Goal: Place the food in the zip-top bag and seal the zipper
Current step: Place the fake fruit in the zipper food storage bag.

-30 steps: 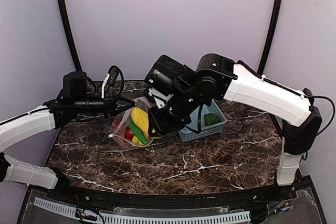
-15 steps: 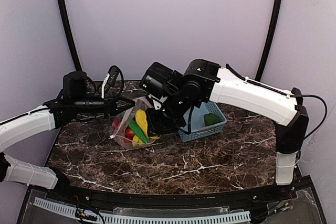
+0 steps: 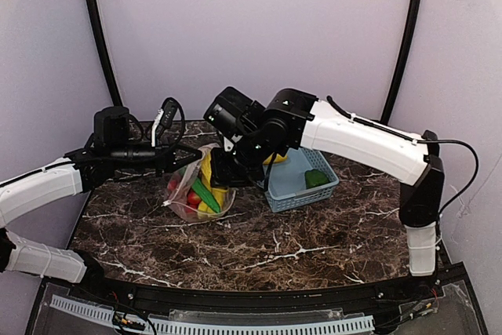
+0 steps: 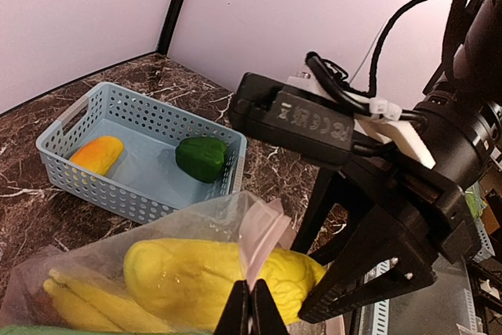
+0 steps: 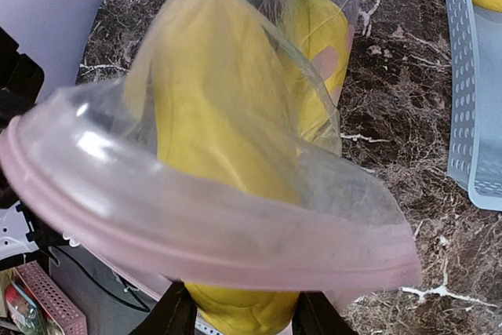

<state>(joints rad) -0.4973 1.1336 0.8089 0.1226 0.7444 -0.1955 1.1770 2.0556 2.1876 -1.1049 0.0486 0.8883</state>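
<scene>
The clear zip-top bag (image 3: pixel 190 194) lies left of centre, holding red, green and yellow food. My left gripper (image 4: pixel 251 308) is shut on the pinkish zipper (image 4: pixel 260 242) and lifts the mouth open. In the top view the left gripper (image 3: pixel 179 158) sits at the bag's upper left edge. My right gripper (image 5: pixel 241 315) reaches into the mouth, shut on a lumpy yellow food piece (image 5: pixel 212 131) that fills the gap between its fingers. The zipper (image 5: pixel 196 233) arcs across in front of that piece. Yellow bananas (image 5: pixel 321 29) lie deeper in the bag. From above, the right gripper (image 3: pixel 222 180) is at the bag's mouth.
A light-blue lattice basket (image 3: pixel 302 196) stands just right of the bag, holding a green vegetable (image 3: pixel 316 179). The left wrist view shows the basket (image 4: pixel 141 119) with that green vegetable (image 4: pixel 201 157) and an orange piece (image 4: pixel 97 154). The right arm arches over the basket.
The right arm has swung left and carried the yellow piece further into the bag's mouth. The left gripper has kept its hold on the zipper without moving.
</scene>
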